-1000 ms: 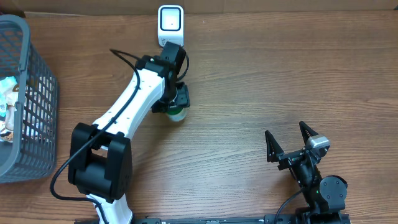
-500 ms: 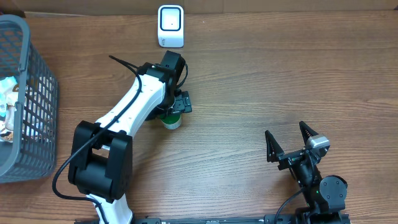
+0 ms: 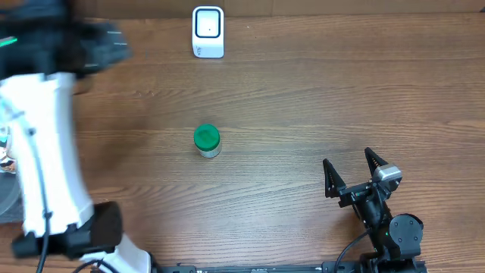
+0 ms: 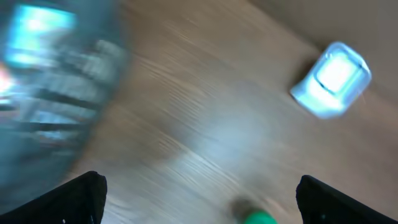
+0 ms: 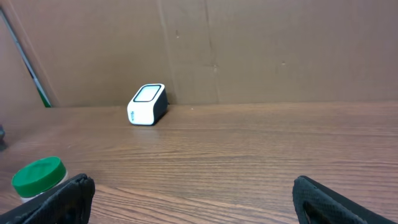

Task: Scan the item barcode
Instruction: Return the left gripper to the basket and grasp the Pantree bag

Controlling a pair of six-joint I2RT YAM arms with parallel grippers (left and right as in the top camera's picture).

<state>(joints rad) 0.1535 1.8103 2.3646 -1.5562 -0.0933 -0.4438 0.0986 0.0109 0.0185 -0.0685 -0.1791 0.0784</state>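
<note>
The item, a small jar with a green lid [image 3: 206,140], stands upright by itself near the middle of the wooden table. The white barcode scanner [image 3: 208,32] stands at the table's back edge, well behind the jar. My left arm [image 3: 42,144] is lifted high at the far left, blurred by motion. In the left wrist view my left gripper [image 4: 202,202] is open and empty, with the green lid [image 4: 261,218] at the bottom edge and the scanner [image 4: 331,79] at upper right. My right gripper [image 3: 353,176] rests open at the front right, nothing between its fingers.
A grey wire basket [image 4: 56,93] holding packaged goods sits at the table's left edge, mostly hidden under my left arm in the overhead view. A brown cardboard wall [image 5: 249,50] runs behind the scanner. The right wrist view shows the jar [image 5: 38,179] at its lower left.
My left gripper opened and let go of the jar, leaving it upright on the table. The left arm then swung up and away to the left, toward the basket. The right arm has stayed still.
</note>
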